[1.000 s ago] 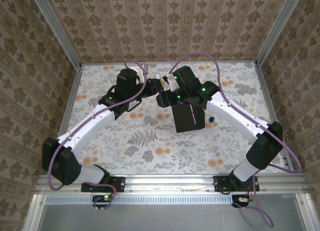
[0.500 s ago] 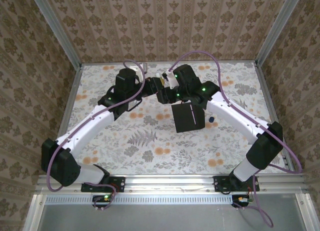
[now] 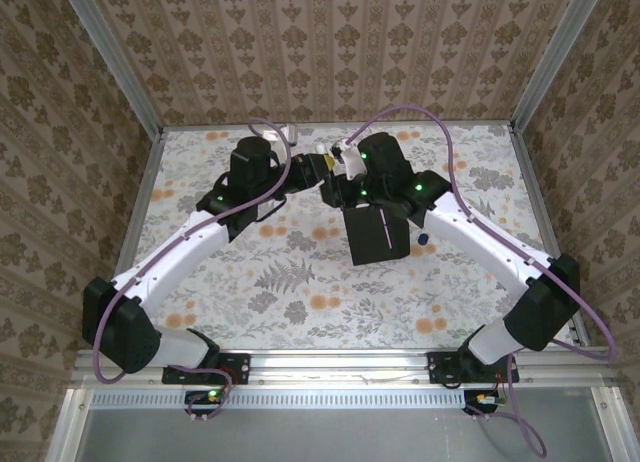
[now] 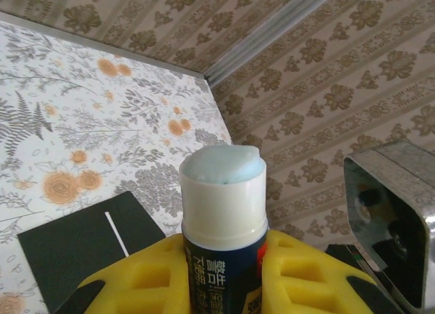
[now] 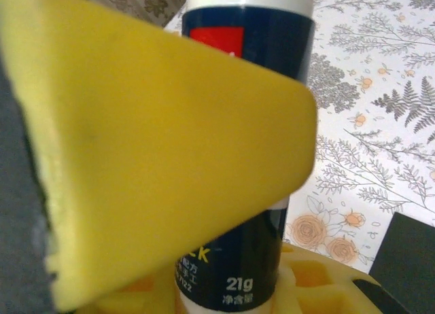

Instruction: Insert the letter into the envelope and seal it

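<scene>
A white-and-dark-blue glue stick (image 4: 223, 198) stands uncapped, its pale tip bare, between the yellow pads of my left gripper (image 4: 221, 276), which is shut on its body. In the right wrist view the same glue stick (image 5: 272, 49) has its lower end between the pads of my right gripper (image 5: 234, 297), with a left finger pad (image 5: 156, 158) across the foreground. Both grippers (image 3: 322, 167) (image 3: 342, 168) meet above the table's far middle. The black envelope (image 3: 378, 234) lies flat below them, a thin white line across it. The letter is hidden.
A small blue cap (image 3: 423, 239) lies just right of the envelope. The floral tablecloth (image 3: 250, 282) is bounded by patterned walls (image 3: 340, 52) behind and at both sides. The envelope's corner (image 5: 408, 259) shows at the right wrist view's lower right.
My right gripper has risen slightly and closed its jaws onto the glue stick. The left gripper has kept its hold, and the envelope has not moved.
</scene>
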Controlling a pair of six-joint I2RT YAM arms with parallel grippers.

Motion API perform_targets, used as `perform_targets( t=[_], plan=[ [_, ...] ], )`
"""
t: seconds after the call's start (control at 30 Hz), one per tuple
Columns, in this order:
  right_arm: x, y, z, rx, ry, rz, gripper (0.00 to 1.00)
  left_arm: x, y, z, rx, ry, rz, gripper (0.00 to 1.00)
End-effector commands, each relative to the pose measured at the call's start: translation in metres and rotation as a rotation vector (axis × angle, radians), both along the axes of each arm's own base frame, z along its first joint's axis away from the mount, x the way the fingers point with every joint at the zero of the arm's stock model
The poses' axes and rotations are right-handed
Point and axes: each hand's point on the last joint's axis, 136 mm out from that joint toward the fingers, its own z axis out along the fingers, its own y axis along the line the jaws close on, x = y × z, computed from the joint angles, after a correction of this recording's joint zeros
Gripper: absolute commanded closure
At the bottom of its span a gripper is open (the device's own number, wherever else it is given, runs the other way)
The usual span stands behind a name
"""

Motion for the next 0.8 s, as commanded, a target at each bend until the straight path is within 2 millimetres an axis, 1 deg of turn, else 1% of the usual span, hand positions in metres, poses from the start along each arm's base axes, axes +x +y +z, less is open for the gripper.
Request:
perform_targets(
  t=[0.0, 0.07, 0.1, 0.13, 0.27, 0.37, 0.4, 0.57, 0.77],
  plan=[
    [-0.008, -0.005, 0.044, 0.129, -0.087, 0.06, 0.78, -0.011, 0.002, 0.016, -0.041, -0.044, -0.042, 1.0],
    [-0.011, -0.009, 0.053, 0.192, -0.081, 0.088, 0.78, -0.013, 0.001, 0.021, -0.058, -0.062, -0.067, 1.0],
    [-0.011, -0.01, 0.054, 0.228, -0.065, 0.107, 0.78, -0.015, 0.0, 0.025, -0.068, -0.076, -0.083, 1.0],
    [-0.017, -0.016, 0.069, 0.273, -0.083, 0.121, 0.78, -0.017, -0.001, 0.028, -0.076, -0.088, -0.095, 1.0],
    [-0.031, -0.024, 0.098, 0.441, -0.059, 0.236, 0.78, -0.028, -0.006, 0.045, -0.115, -0.164, -0.175, 1.0],
    [-0.044, -0.029, 0.118, 0.52, -0.063, 0.326, 0.78, -0.04, -0.011, 0.062, -0.164, -0.23, -0.251, 1.0],
    [-0.05, -0.03, 0.126, 0.542, -0.065, 0.356, 0.78, -0.048, -0.013, 0.069, -0.191, -0.254, -0.298, 1.0],
    [-0.075, -0.031, 0.154, 0.594, -0.092, 0.481, 0.78, -0.068, -0.02, 0.091, -0.275, -0.323, -0.433, 1.0],
    [-0.102, -0.034, 0.18, 0.616, -0.135, 0.588, 0.78, -0.093, -0.026, 0.104, -0.334, -0.359, -0.595, 1.0]
  ],
)
